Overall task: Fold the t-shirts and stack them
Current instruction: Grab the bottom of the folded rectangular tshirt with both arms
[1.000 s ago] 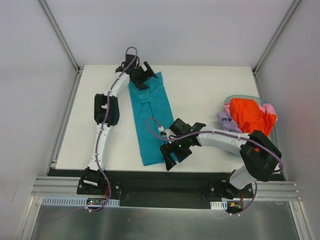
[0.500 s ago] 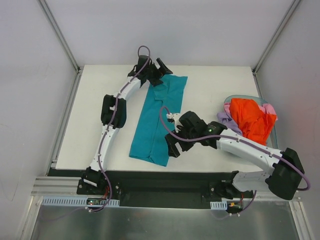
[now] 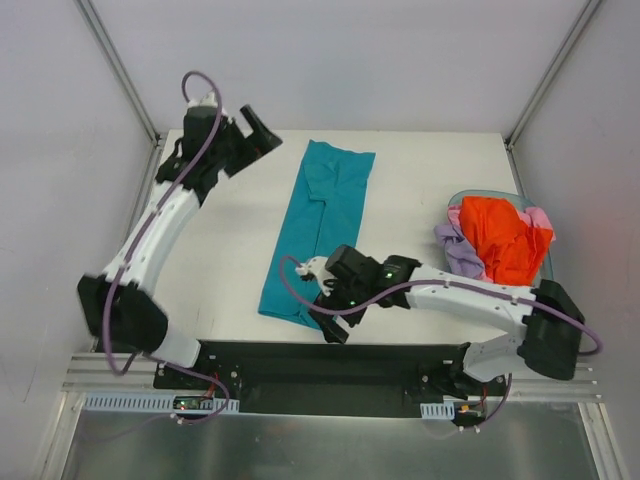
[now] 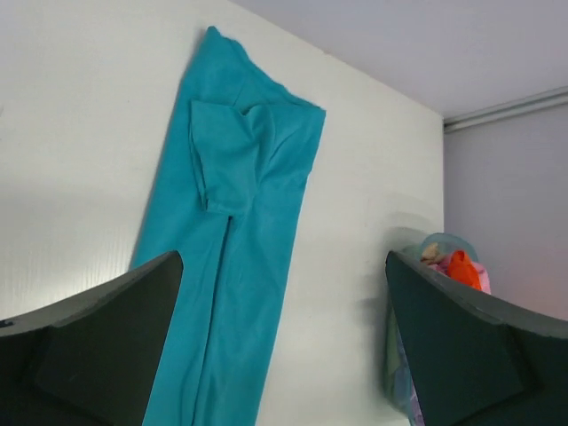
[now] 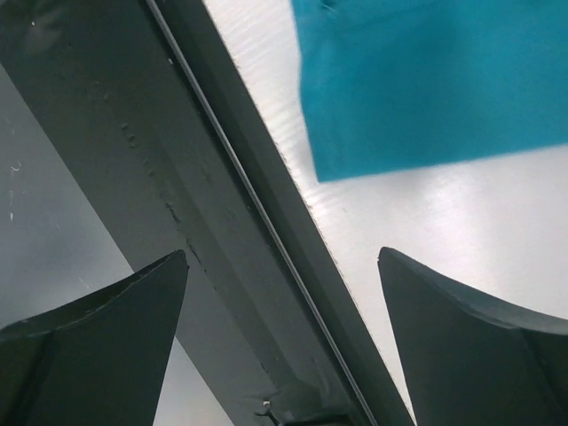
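Observation:
A teal t-shirt (image 3: 315, 230) lies folded into a long narrow strip, slanting from the table's back middle to its front edge. It also shows in the left wrist view (image 4: 231, 257) and its near end shows in the right wrist view (image 5: 435, 80). My left gripper (image 3: 258, 127) is open and empty, raised at the back left, apart from the shirt. My right gripper (image 3: 333, 318) is open and empty at the table's front edge, just right of the shirt's near end. A pile of orange (image 3: 500, 235), pink and lilac shirts fills a basket.
The basket (image 3: 470, 198) stands at the table's right side and shows small in the left wrist view (image 4: 444, 257). The black front rail (image 5: 204, 222) runs under my right gripper. White enclosure walls surround the table.
My left gripper has let go of the shirt's far end and swung up to the back left. My right gripper has risen slightly at the front edge.

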Motion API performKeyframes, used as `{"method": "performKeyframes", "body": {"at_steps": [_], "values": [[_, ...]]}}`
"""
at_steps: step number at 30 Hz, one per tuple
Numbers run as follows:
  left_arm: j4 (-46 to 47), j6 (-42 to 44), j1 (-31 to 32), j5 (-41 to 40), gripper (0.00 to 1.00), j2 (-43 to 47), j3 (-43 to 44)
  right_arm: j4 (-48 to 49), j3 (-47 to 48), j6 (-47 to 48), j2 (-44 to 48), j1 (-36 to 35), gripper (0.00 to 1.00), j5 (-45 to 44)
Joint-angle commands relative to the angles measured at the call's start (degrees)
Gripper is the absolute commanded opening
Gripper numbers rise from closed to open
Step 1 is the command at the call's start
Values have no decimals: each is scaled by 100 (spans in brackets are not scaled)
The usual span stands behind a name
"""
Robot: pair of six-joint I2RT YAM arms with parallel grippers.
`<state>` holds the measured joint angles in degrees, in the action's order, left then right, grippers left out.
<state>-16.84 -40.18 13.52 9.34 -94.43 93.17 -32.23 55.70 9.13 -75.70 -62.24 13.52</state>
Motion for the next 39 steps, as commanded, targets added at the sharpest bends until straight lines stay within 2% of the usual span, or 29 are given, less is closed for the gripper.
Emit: {"method": "performKeyframes", "body": {"at_steps": [1, 3, 6, 10, 12, 18, 22, 31, 37, 38, 39], "values": [[-794, 20, 89, -363, 99, 1694, -2589, 120, 616, 440, -936, -612, 89, -15], [-891, -121, 81, -145, 99, 2190, -3702, 129, 862, 634, -1428, -728, 83, -69], [-935, -358, 81, 565, 99, 2894, -4838, 208, 1004, 757, -1877, -746, 73, -7], [-1120, -534, 81, 823, 99, 3317, -5598, 444, 908, 819, -2141, -755, 68, -235], [-1120, -683, 89, 1051, 93, 3291, -5870, 472, 881, 819, -2194, -737, 65, -375], [-1111, -710, 90, 1360, 73, 2896, -6143, 612, 644, 801, -2274, -606, 60, -551], [-1102, -666, 125, 1360, 61, 2606, -6170, 577, 608, 880, -2247, -456, 60, -587], [-1041, -561, 221, 1202, 43, 1754, -6047, 595, 459, 863, -2431, -430, 58, -358], [-997, -508, 213, 921, 11, 1244, -5915, 630, 468, 740, -2643, -430, 42, -411], [-1005, -491, 221, 903, 0, 1208, -5880, 656, 442, 705, -2634, -430, 36, -472], [-1014, -508, 221, 903, 0, 1199, -5889, 709, 415, 635, -2582, -430, 31, -490]]}}
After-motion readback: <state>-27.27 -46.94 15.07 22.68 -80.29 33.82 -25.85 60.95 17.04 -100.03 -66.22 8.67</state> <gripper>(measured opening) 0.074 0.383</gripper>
